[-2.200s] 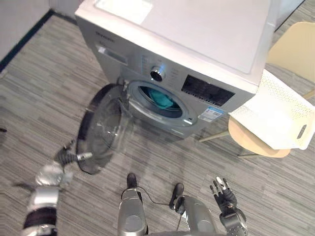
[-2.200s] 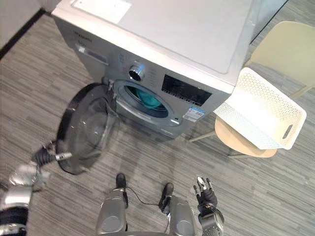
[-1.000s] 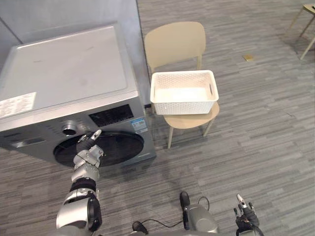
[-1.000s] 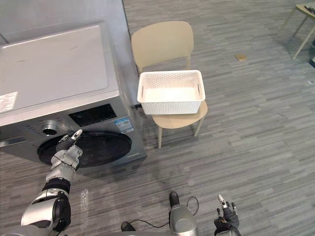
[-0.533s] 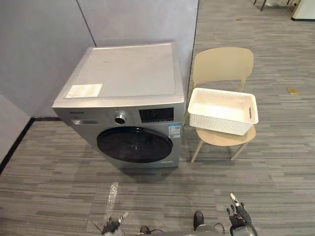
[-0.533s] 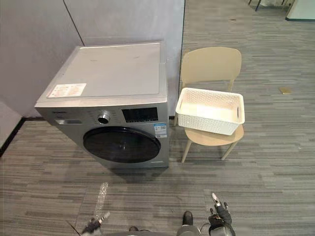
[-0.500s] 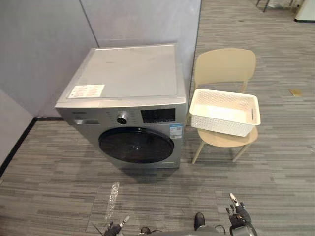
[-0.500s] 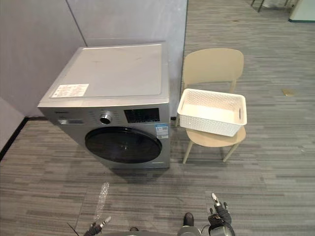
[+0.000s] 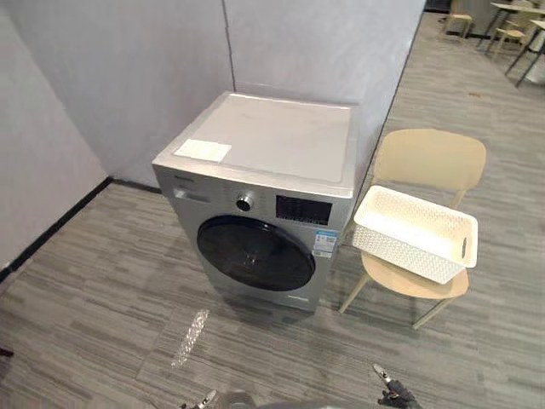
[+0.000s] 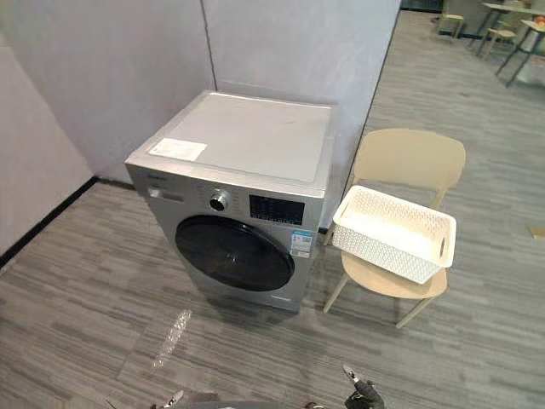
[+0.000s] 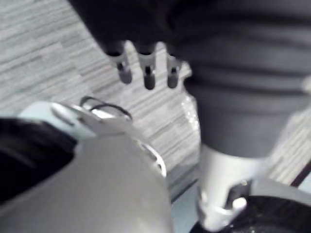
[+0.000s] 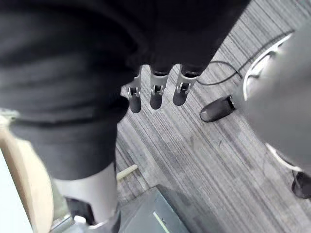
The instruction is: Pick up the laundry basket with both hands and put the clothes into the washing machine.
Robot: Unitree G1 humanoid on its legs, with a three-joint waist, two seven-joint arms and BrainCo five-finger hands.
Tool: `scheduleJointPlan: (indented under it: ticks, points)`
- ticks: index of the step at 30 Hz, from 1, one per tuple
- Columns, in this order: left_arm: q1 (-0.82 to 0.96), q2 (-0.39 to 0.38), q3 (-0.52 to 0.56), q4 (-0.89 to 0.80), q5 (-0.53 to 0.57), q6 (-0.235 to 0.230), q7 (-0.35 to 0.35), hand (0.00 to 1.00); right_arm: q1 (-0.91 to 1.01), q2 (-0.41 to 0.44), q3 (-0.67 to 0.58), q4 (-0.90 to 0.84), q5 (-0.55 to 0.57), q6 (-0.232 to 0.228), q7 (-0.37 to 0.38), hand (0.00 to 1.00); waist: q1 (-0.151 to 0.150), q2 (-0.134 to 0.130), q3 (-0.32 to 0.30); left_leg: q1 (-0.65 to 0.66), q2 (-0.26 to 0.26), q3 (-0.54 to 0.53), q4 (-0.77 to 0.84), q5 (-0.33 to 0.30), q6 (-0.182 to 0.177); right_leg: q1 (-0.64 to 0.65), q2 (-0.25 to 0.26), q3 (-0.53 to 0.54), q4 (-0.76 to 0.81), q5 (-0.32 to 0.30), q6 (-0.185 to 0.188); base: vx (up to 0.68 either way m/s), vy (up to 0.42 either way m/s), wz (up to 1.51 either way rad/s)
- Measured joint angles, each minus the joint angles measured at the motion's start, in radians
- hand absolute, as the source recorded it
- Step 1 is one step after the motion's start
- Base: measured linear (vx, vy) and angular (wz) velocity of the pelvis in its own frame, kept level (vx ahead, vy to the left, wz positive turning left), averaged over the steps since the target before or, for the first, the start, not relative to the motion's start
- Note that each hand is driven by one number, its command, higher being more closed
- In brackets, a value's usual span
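Note:
The white perforated laundry basket (image 9: pixel 404 256) sits on the seat of a beige chair (image 9: pixel 430 158), and nothing shows inside it. To its left stands the silver washing machine (image 9: pixel 272 136) with its dark round door (image 9: pixel 255 252) closed. My left hand (image 9: pixel 207 398) and right hand (image 9: pixel 390 395) hang low at the near edge, far from both. In the wrist views the left hand's fingers (image 11: pixel 146 73) and the right hand's fingers (image 12: pixel 155 94) are straight and hold nothing, with grey floor past them.
Grey partition walls (image 9: pixel 170 60) stand behind the machine. A strip of clear plastic (image 9: pixel 192 326) lies on the floor in front of it. More chairs and tables (image 9: pixel 507 21) stand far off at the back right. Open floor lies between me and the machine.
The machine door, open earlier with teal cloth inside, was pushed shut by my left hand. That hand has dropped low. The camera has pulled back and turned.

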Motion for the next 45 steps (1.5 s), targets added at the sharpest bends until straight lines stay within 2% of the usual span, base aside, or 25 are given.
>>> scheduleJointPlan:
  ticks: [2,5,7,9,11,13,14,17,18,19,20,22,24,26,27,28,30,31,32,34,37,39,42,43,45]
  points:
    - [-0.001,-0.002,-0.006,-0.011,-0.033,-0.001,0.001,0.0,0.001,-0.008,0.0,0.026,-0.022,0.011,-0.004,0.0,0.001,-0.002,0.011,-0.016,0.001,0.064,0.02,0.012,0.029,-0.006,-0.01,-0.038,0.01,-0.011,-0.001,-0.06,-0.007,0.63]
    - [-0.005,-0.026,-0.027,-0.01,-0.037,0.001,-0.001,0.0,-0.03,-0.047,-0.006,0.041,-0.066,0.02,-0.019,0.0,0.014,0.032,0.04,-0.034,-0.067,0.202,0.057,-0.017,0.046,-0.044,-0.054,-0.027,0.032,-0.01,0.008,-0.07,0.144,0.13]
    - [-0.003,-0.025,-0.035,-0.002,-0.028,0.001,-0.004,0.0,-0.037,-0.048,-0.056,0.039,-0.075,0.025,-0.022,0.0,0.014,0.051,0.032,0.004,-0.077,0.384,-0.105,-0.059,0.083,-0.082,-0.043,-0.021,0.01,0.007,0.029,-0.04,0.127,0.1]
    - [-0.021,-0.023,-0.007,0.013,-0.027,0.004,-0.004,0.0,-0.047,-0.029,-0.1,0.041,-0.074,0.027,-0.037,0.0,0.031,0.031,0.027,0.006,-0.123,0.39,-0.181,-0.056,0.102,-0.09,-0.054,-0.017,0.004,0.016,0.037,0.0,0.1,0.08]
    - [-0.021,-0.019,0.015,0.014,-0.029,0.004,0.0,0.0,-0.056,-0.016,-0.12,0.042,-0.074,0.027,-0.049,0.0,0.026,0.009,0.029,0.037,-0.177,0.368,-0.236,-0.056,0.102,-0.091,-0.09,-0.024,0.032,0.014,0.04,0.07,0.152,0.38]
    - [-0.02,-0.025,0.026,0.016,-0.031,0.003,0.004,0.0,-0.061,-0.016,-0.12,0.041,-0.068,0.025,-0.052,0.0,0.026,0.002,0.028,0.071,-0.221,0.338,-0.292,-0.056,0.102,-0.104,-0.147,-0.042,0.155,-0.054,0.081,0.12,0.226,0.63]
    - [-0.028,-0.023,0.013,0.027,-0.04,0.003,0.007,0.0,-0.063,-0.014,-0.118,0.039,-0.039,0.018,-0.049,0.0,0.022,-0.002,0.012,0.094,-0.256,0.292,-0.309,-0.056,0.102,-0.167,-0.228,-0.051,0.422,-0.146,0.101,0.16,0.209,0.82]
    - [-0.033,0.004,-0.039,0.021,-0.049,-0.001,0.014,0.0,-0.055,-0.008,-0.114,0.028,0.005,-0.006,-0.049,0.0,-0.002,-0.029,0.008,0.119,-0.293,0.193,-0.314,-0.051,0.11,-0.289,-0.323,0.045,0.8,-0.109,0.077,0.15,0.104,1.18]
    - [-0.04,0.029,-0.059,0.02,-0.048,0.002,0.016,0.0,-0.051,-0.004,-0.109,0.025,0.005,-0.01,-0.045,0.0,-0.014,-0.066,0.013,0.136,-0.314,0.114,-0.321,-0.044,0.12,-0.335,-0.337,0.13,0.937,-0.018,0.057,0.21,0.044,1.6]
    - [-0.043,0.04,-0.078,0.003,-0.048,0.002,0.016,0.0,-0.045,-0.002,-0.108,0.03,0.005,-0.009,-0.046,0.0,-0.019,-0.063,0.019,0.155,-0.323,0.052,-0.325,-0.033,0.139,-0.363,-0.331,0.185,1.014,0.07,0.066,0.32,0.01,1.79]
    - [-0.043,0.045,-0.091,-0.019,-0.048,0.0,0.016,0.0,-0.035,0.006,-0.109,0.033,0.005,-0.008,-0.047,0.0,-0.024,-0.077,0.017,0.166,-0.327,0.005,-0.324,-0.023,0.158,-0.387,-0.32,0.222,1.075,0.098,0.073,0.31,-0.032,1.66]
    - [-0.053,0.034,-0.091,-0.054,-0.047,-0.004,0.015,0.0,-0.03,0.038,-0.133,0.027,0.006,-0.003,-0.051,0.0,-0.021,-0.098,0.023,0.159,-0.321,-0.122,-0.3,-0.028,0.175,-0.487,-0.255,0.292,1.182,-0.044,0.023,0.33,-0.135,1.53]
    - [-0.058,0.01,-0.066,-0.075,-0.045,-0.008,0.014,0.0,-0.005,0.063,-0.144,-0.016,0.008,0.003,-0.052,0.0,-0.024,-0.089,0.028,0.165,-0.31,-0.205,-0.279,-0.048,0.168,-0.544,-0.204,0.341,1.157,-0.108,0.025,0.29,-0.192,1.49]
    - [-0.056,-0.014,-0.025,-0.084,-0.038,-0.015,0.012,0.0,0.014,0.07,-0.158,-0.048,0.014,0.006,-0.051,0.0,-0.023,-0.077,0.03,0.175,-0.298,-0.277,-0.245,-0.087,0.153,-0.538,-0.153,0.394,0.981,-0.133,0.042,0.25,-0.211,1.37]
    - [-0.054,-0.029,0.009,-0.084,-0.02,-0.019,0.004,0.0,0.018,0.072,-0.158,-0.047,0.015,0.006,-0.051,0.0,-0.022,-0.07,0.023,0.185,-0.284,-0.307,-0.225,-0.115,0.13,-0.494,-0.133,0.418,0.773,-0.131,0.042,0.28,-0.281,1.17]
    - [-0.054,-0.04,0.043,-0.084,0.008,-0.021,-0.006,0.0,0.026,0.076,-0.158,-0.046,0.032,0.004,-0.052,0.0,-0.021,-0.07,0.013,0.183,-0.277,-0.339,-0.201,-0.146,0.11,-0.445,-0.122,0.41,0.571,-0.103,0.048,0.3,-0.318,1.08]
    - [-0.051,-0.042,0.075,-0.089,0.037,-0.021,-0.008,0.0,0.039,0.087,-0.165,-0.045,0.044,0.004,-0.052,0.0,-0.006,-0.088,-0.008,0.17,-0.269,-0.375,-0.169,-0.189,0.077,-0.406,-0.116,0.415,0.424,-0.022,0.03,0.37,-0.445,0.76]
    - [-0.051,-0.047,0.098,-0.086,0.056,-0.019,-0.006,0.0,0.047,0.091,-0.168,-0.037,0.052,0.005,-0.051,0.0,-0.001,-0.094,-0.023,0.159,-0.247,-0.396,-0.122,-0.234,0.041,-0.372,-0.104,0.374,0.399,-0.054,0.043,0.45,-0.552,0.91]
    - [-0.054,-0.071,0.112,-0.086,0.066,-0.017,-0.008,0.0,0.046,0.062,-0.202,-0.01,0.081,0.051,-0.072,0.0,-0.003,-0.045,-0.038,0.126,-0.195,-0.388,-0.066,-0.25,0.01,-0.351,-0.07,0.306,0.395,-0.09,0.018,0.36,-0.42,0.88]
    - [-0.067,-0.088,0.107,-0.083,0.068,-0.017,-0.009,0.0,0.077,0.038,-0.234,0.043,0.096,0.063,-0.089,0.0,-0.003,-0.01,-0.04,0.096,-0.143,-0.377,0.017,-0.256,0.001,-0.329,-0.047,0.237,0.41,-0.126,-0.008,0.33,-0.298,0.81]
    - [-0.078,-0.097,0.106,-0.092,0.039,-0.016,-0.006,0.0,0.096,0.022,-0.234,0.058,0.152,0.135,-0.112,0.0,-0.014,0.006,-0.025,-0.023,-0.131,-0.371,0.262,-0.21,-0.041,-0.272,-0.036,0.178,0.417,-0.166,-0.017,0.21,-0.2,0.54]
    - [-0.086,-0.097,0.103,-0.099,0.028,-0.018,-0.005,0.0,0.102,0.024,-0.237,0.062,0.178,0.131,-0.135,0.0,-0.016,0.009,-0.02,-0.082,-0.12,-0.348,0.393,-0.164,-0.063,-0.237,-0.045,0.142,0.422,-0.181,-0.01,0.12,-0.062,0.58]
    - [-0.097,-0.084,0.08,-0.108,0.026,-0.021,0.0,0.0,0.102,0.039,-0.239,0.059,0.192,0.095,-0.131,0.0,-0.032,-0.021,-0.013,-0.085,-0.068,-0.151,0.375,-0.141,-0.05,-0.184,-0.098,0.093,0.364,-0.163,0.007,0.04,0.067,0.65]
    - [-0.102,-0.075,0.058,-0.106,0.02,-0.021,0.0,0.0,0.1,0.048,-0.254,0.053,0.189,0.07,-0.127,0.0,-0.026,-0.024,-0.015,-0.052,-0.04,-0.055,0.299,-0.188,0.02,-0.164,-0.12,0.071,0.344,-0.151,0.013,0.0,0.139,0.84]
    - [-0.098,-0.075,0.039,-0.093,0.019,-0.02,0.005,0.0,0.085,0.047,-0.279,0.037,0.19,0.025,-0.115,0.0,-0.03,-0.013,-0.019,-0.007,-0.006,-0.036,0.073,-0.19,0.019,-0.157,-0.132,0.056,0.328,-0.135,0.042,-0.04,0.194,0.53]
